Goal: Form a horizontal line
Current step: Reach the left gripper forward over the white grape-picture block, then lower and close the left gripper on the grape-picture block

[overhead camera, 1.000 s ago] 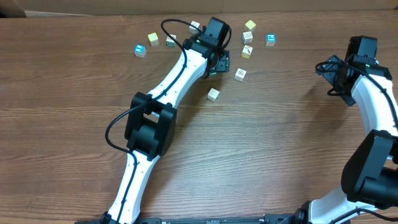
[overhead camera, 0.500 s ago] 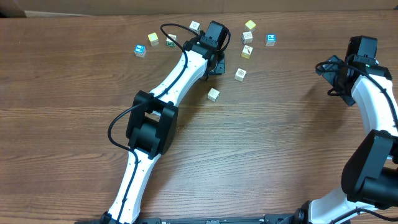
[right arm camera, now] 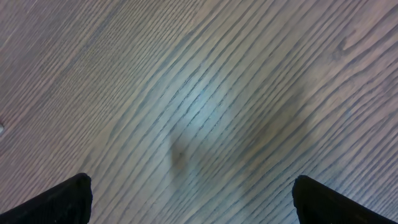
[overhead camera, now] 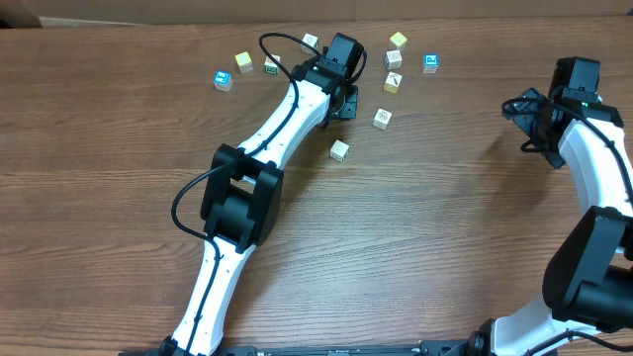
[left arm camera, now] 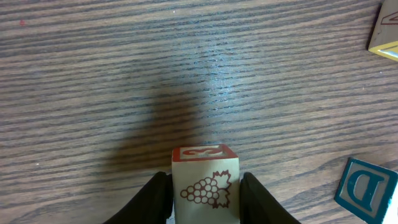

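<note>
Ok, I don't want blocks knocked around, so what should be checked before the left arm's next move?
1. Left pincer grips the grape cube on both sides: ok.
2. Table bare ahead of the cube: ok.
3. Cube lifted off the table: cannot tell.
4. Blue D cube apart from the nearest finger: ok, though close.
5. Right pincer open over bare wood, far aside: ok.
6. Horizontal line begun: not ok, scattered cubes only.

White left arm [overhead camera: 287, 114], right arm [overhead camera: 593, 163], black joints [overhead camera: 242, 198], looping cables [overhead camera: 174, 208], black-fingered left hand [left arm camera: 205, 180]
</note>
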{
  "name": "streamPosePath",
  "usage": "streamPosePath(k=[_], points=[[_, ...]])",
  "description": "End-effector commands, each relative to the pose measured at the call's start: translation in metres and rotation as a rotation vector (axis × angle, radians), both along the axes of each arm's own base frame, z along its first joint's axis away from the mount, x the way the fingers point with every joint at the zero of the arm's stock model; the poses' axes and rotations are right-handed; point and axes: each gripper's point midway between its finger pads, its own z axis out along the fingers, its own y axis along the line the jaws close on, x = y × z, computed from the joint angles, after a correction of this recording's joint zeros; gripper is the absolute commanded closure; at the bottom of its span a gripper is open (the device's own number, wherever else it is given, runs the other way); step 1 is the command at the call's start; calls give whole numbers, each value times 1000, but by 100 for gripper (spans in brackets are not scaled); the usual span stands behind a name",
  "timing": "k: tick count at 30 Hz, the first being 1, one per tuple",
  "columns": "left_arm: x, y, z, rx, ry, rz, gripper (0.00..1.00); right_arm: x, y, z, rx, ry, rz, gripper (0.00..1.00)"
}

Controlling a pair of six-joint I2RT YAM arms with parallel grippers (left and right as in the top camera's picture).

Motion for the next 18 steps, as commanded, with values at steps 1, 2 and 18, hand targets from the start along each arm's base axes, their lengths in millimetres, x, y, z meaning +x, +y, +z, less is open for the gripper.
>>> streamPosePath(k=[1, 2, 18], points=[[1, 3, -3, 28, -7, -13, 72, 3, -3, 12, -20, -26, -1, 0], [1, 3, -3, 28, -8, -12, 72, 3, -3, 12, -20, -25, -1, 0], [-10, 47, 174, 32, -239, 36, 66, 3, -3, 12, -20, -26, 0, 0]])
